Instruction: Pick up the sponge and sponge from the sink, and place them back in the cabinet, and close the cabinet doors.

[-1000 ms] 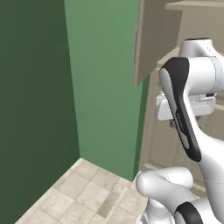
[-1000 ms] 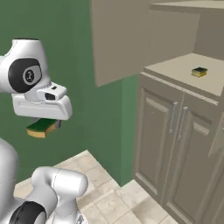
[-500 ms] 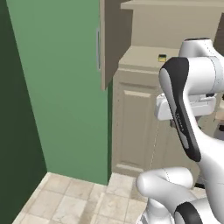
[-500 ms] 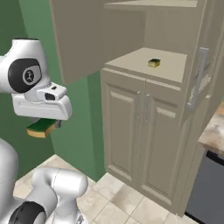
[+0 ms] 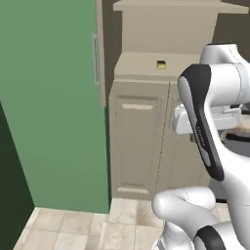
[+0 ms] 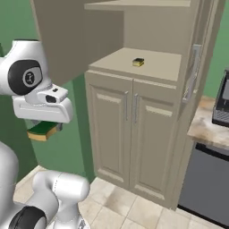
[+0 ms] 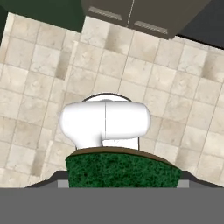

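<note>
Swung round, both base views now face the cabinet (image 6: 152, 67); tool (image 6: 43, 129) grips a sponge (image 6: 42, 130).

A sponge (image 7: 124, 168) is sitting low in the frame, its dark green scrub face turned toward the camera and spanning much of the width, with a thin brown edge showing along its top. Beige floor tiles (image 7: 39, 65) are spreading behind it. Dark cabinet door bottoms (image 7: 131, 15) are lining the top edge.
</note>
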Motion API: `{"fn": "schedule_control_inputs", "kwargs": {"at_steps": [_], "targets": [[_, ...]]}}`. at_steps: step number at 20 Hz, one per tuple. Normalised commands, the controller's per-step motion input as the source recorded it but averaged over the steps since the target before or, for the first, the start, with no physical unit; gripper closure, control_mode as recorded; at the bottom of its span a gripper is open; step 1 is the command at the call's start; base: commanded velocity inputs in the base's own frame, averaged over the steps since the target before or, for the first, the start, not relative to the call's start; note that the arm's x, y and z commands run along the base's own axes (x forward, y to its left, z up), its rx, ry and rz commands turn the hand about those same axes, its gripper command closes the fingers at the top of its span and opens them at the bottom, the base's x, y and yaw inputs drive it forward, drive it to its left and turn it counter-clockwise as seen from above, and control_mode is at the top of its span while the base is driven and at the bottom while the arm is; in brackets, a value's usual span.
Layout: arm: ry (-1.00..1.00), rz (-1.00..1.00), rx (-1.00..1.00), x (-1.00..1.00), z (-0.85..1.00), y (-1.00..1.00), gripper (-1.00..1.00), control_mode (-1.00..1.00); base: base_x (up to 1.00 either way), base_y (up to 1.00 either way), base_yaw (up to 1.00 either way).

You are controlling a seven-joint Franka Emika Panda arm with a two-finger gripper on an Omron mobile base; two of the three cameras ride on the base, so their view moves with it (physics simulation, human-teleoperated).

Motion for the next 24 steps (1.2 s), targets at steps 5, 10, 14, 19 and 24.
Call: {"fn": "schedule_control_inputs", "kwargs": {"at_steps": [5, 10, 14, 19, 24], "targets": [[0.0, 0.0, 0.0, 0.0, 0.0, 0.0, 1.0, 1.0, 0.51, 0.31, -0.31], [0.0, 0.0, 0.0, 0.0, 0.0, 0.0, 1.0, 1.0, 0.59, 0.23, -0.28], [0.0, 0.0, 0.0, 0.0, 0.0, 0.0, 1.0, 1.0, 0.63, 0.01, -0.24], [0.0, 0.0, 0.0, 0.0, 0.0, 0.0, 1.0, 1.0, 0.58, 0.0, -0.23], [0.0, 0.0, 0.0, 0.0, 0.0, 0.0, 1.0, 1.0, 0.59, 0.0, -0.22]]}}
